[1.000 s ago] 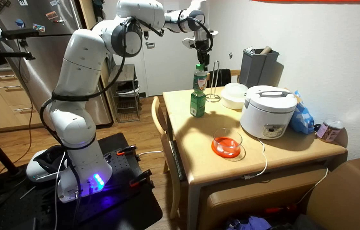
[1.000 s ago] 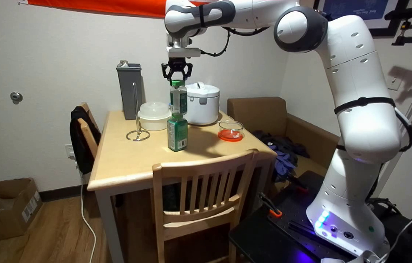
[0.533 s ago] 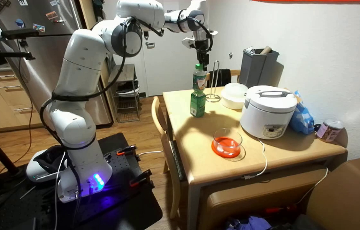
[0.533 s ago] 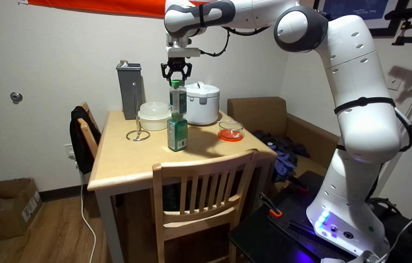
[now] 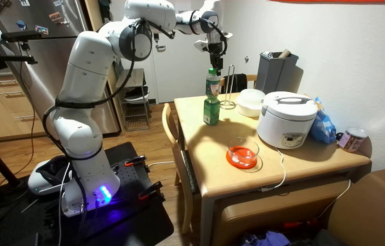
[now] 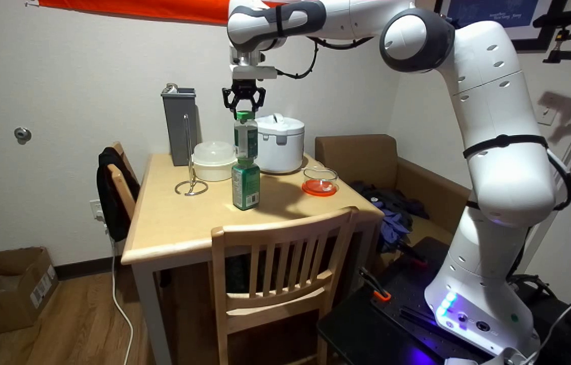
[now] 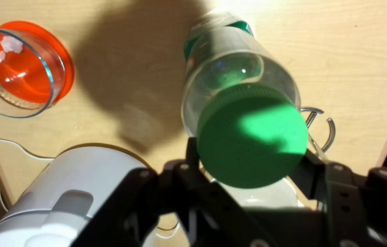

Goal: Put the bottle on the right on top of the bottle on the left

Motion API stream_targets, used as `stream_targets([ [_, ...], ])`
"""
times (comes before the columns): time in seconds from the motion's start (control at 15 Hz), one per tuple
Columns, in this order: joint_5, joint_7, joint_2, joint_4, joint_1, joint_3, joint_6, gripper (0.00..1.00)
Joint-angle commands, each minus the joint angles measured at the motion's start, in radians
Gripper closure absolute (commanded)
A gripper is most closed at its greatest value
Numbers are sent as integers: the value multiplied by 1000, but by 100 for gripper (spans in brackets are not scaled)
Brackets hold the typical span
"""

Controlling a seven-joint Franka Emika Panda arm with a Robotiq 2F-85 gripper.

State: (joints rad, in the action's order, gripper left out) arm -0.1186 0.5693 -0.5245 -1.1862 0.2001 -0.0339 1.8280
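The upper bottle, clear with a label and green cap, stands upright directly above the lower bottle in both exterior views (image 5: 212,87) (image 6: 246,139). The lower bottle (image 6: 245,185) is green and stands on the table (image 6: 179,218); it also shows in an exterior view (image 5: 211,112). The upper bottle's base is at the lower bottle's cap; I cannot tell if they touch. My gripper (image 6: 244,110) points down with its fingers on both sides of the upper bottle's cap. In the wrist view the fingers press against the green cap (image 7: 253,140), and the lower bottle is mostly hidden.
A metal paper towel stand (image 6: 190,190), a white lidded bowl (image 6: 214,162) and a rice cooker (image 6: 281,147) stand close by. A glass bowl with a red base (image 5: 243,155) is near the front. A wooden chair (image 6: 285,238) stands at the table edge.
My gripper and the upper bottle have shifted very slightly to the left in both exterior views. The lower bottle has not moved.
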Motion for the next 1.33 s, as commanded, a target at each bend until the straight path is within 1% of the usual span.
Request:
stream_targets([
  [0.0,27,-18,-2,8,-11,-10,-11,62],
  [0.13,24,-17,-2,7,-10,-9,-11,38],
  [0.27,25,-15,0,7,-10,-8,-10,36],
  [0.33,25,-15,0,6,-10,-8,-9,34],
  [0.4,25,-15,0,6,-10,-8,-9,35],
  [0.47,26,-14,0,6,-10,-7,-9,33],
  [0.53,26,-14,1,5,-10,-7,-9,23],
  [0.67,25,-13,1,5,-9,-7,-9,21],
  [0.73,24,-13,1,5,-9,-7,-9,16],
  [0.93,21,-12,3,4,-8,-6,-9,14],
  [1.0,21,-12,3,4,-9,-5,-9,17],
  [1.07,21,-12,4,5,-9,-5,-8,18],
  [1.27,21,-11,3,7,-10,-4,-9,17],
])
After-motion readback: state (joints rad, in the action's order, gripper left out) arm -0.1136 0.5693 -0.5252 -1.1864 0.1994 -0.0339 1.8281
